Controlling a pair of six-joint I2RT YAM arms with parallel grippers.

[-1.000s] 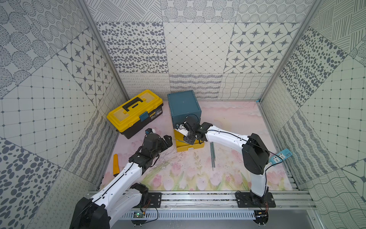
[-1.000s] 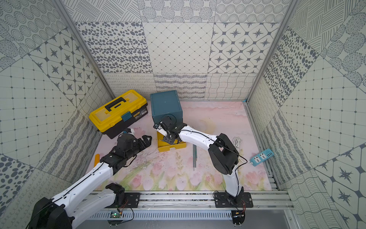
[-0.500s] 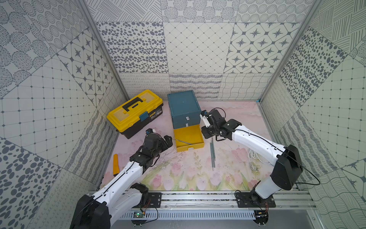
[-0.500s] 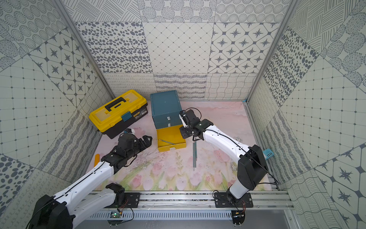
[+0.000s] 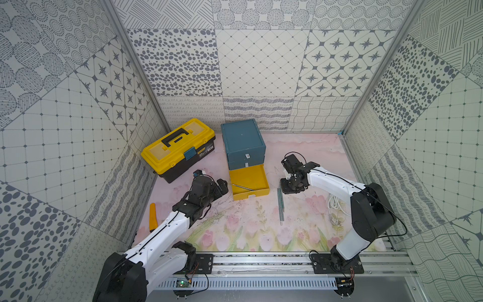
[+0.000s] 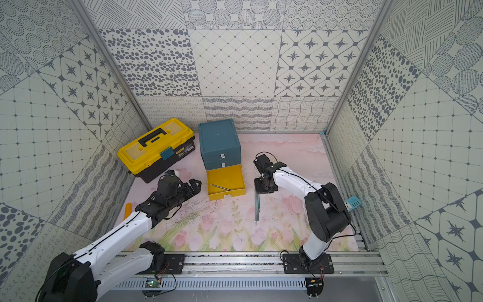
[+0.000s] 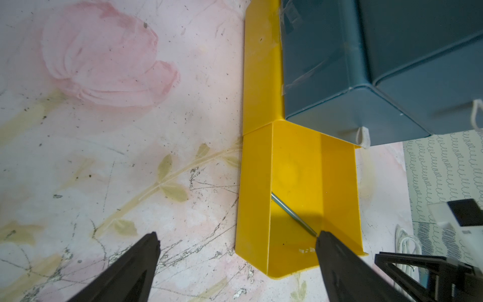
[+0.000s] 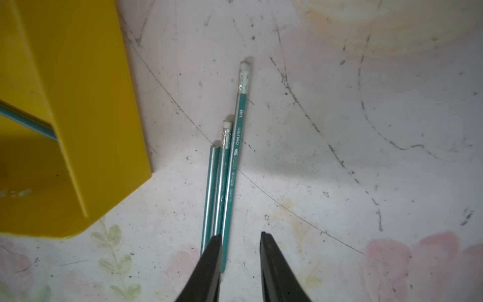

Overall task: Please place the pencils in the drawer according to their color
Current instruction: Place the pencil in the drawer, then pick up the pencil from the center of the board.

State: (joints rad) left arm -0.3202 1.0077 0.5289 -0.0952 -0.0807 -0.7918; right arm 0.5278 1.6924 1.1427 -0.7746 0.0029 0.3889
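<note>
Where the floral mat is spread across the tiled cell, a yellow-lidded toolbox is set at the back, with the teal cabinet stood just beside it. The cabinet's two blue drawers are shut, while the lowest, the yellow drawer, is pulled out onto the mat. The left gripper is held low by that drawer's front corner, its jaws spread wide and nothing grasped. On the drawer's other side the right gripper is pointed down at the mat, its jaws parted by a narrow gap and clamped on nothing. One fingertip is seen over the ends of three teal pencils; whether it touches them cannot be told. These are laid side by side, touching, on the mat just beside the yellow drawer, two of them capped with white erasers. A single pencil is laid slantwise inside the yellow drawer. A coiled white cable is seen by the right arm.
</note>
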